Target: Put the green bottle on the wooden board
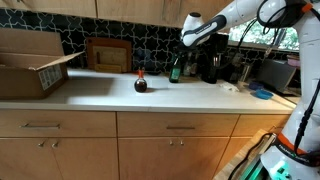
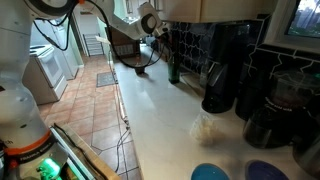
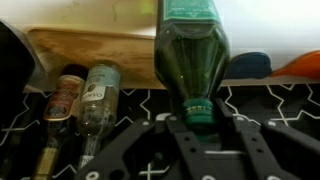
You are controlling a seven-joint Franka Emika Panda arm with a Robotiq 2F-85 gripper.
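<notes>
The green bottle (image 1: pixel 176 70) stands upright on the counter near the tiled back wall, and also shows in the other exterior view (image 2: pixel 173 68). My gripper (image 1: pixel 183 50) comes down onto its top from above. In the wrist view the bottle (image 3: pixel 190 45) fills the centre, and my gripper (image 3: pixel 203 118) has its two fingers pressed against the capped neck. The wooden board (image 1: pixel 108 55) leans against the back wall further along the counter, and a separate piece of wood shows in the wrist view (image 3: pixel 90 50).
A squat dark bottle with a red cap (image 1: pixel 140 83) stands on the counter between the board and the green bottle. A cardboard box (image 1: pixel 30 65) sits at the far end. Dark coffee machines (image 1: pixel 215 65) stand close beside the green bottle. Two small labelled bottles (image 3: pixel 85 100) show nearby.
</notes>
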